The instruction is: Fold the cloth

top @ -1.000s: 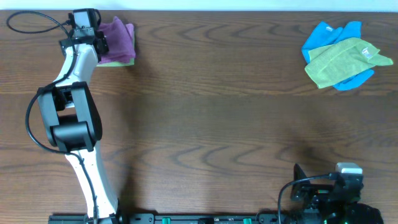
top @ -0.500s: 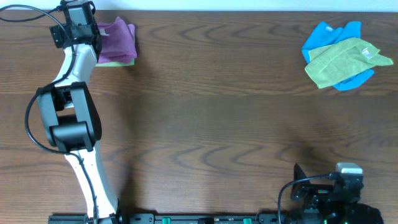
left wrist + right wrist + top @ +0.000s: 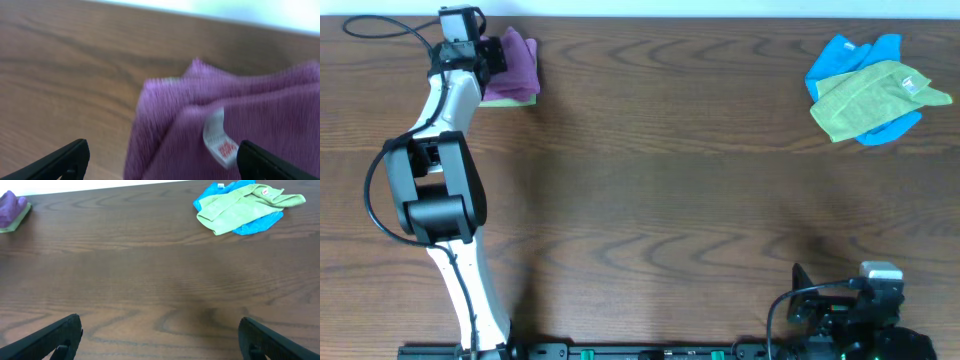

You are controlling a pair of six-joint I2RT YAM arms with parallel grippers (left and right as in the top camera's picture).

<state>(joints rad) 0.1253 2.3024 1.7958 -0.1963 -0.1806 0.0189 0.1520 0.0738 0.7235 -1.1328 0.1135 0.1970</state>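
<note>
Your left fingers [image 3: 67,159] are spread wide and hold nothing. In the left wrist view one dark tip shows at each lower corner, with the cloth [image 3: 240,110] filling the space ahead of them and between them. That view is blurred, so you cannot tell whether either tip touches the fabric. The cloth is violet-purple terry, lying in soft layered folds rather than spread flat, and its white tag [image 3: 219,142] faces the camera with small red print too smeared to read. From overhead, you find the cloth [image 3: 515,62] at the far left of the worktop [image 3: 650,180], close to the far edge. It sits on top of a lime-green cloth [image 3: 516,101] that shows only as a thin strip along its near side. Your left arm [image 3: 435,190] reaches from the near edge up to that corner, its wrist just beside the cloth's left side, and a black cable [image 3: 390,25] loops away to the left. Your right fingers [image 3: 62,332] are also wide apart and empty, well above the front right of the worktop and pointing across bare wood. Well apart from the cloth, at the far right, a crumpled green cloth [image 3: 870,95] lies over a blue cloth [image 3: 845,50], and the green one carries a small pale tag.
</note>
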